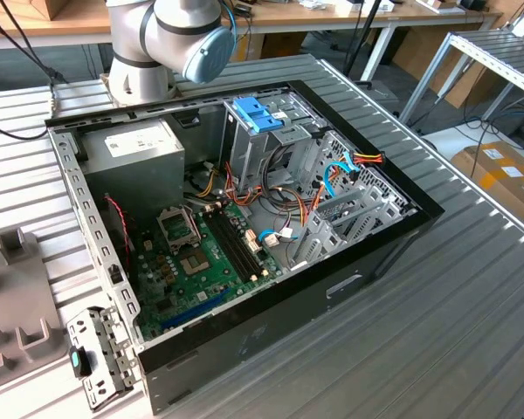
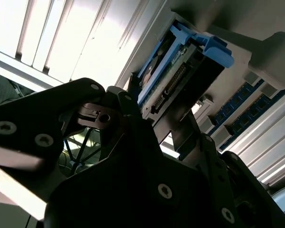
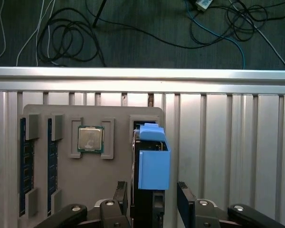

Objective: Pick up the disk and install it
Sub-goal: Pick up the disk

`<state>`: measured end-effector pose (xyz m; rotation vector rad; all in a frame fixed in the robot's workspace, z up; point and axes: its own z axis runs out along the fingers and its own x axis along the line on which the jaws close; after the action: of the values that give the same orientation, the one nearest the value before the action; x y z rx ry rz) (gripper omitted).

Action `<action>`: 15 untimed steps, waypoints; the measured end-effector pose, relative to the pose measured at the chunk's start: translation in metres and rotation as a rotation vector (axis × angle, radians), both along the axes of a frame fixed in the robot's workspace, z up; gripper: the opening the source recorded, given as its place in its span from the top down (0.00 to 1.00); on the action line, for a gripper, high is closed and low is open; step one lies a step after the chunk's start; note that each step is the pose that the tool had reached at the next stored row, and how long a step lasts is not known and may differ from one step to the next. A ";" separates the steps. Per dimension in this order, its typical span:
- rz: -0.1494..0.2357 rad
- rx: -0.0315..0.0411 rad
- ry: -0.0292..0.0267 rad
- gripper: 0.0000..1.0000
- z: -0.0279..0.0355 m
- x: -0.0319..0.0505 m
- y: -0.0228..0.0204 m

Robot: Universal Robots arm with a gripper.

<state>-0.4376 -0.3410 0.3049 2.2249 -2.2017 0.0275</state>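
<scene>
The arm [image 1: 170, 35] bends at the exterior view's upper left; gripper [image 3: 152, 192] faces down, jaws spread apart.

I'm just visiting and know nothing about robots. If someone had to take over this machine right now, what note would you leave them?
State of the gripper: open, one finger on either side of the disk, with a gap showing on one side.
Where the disk is: standing on edge in a slot of the grey tray, beside a processor chip.
The computer case has its lid off, in the exterior view.
Done: gripper positioned around the disk.
Left: disk not yet lifted out, not yet installed in the case.
</scene>
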 end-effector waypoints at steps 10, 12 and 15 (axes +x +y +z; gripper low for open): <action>0.000 0.0000 -0.0001 0.65 -0.0002 0.0000 0.0000; 0.000 0.0001 -0.0001 0.65 -0.0002 0.0000 0.0000; 0.000 0.0000 -0.0001 0.65 -0.0003 0.0000 0.0000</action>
<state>-0.4376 -0.3410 0.3046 2.2249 -2.2018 0.0275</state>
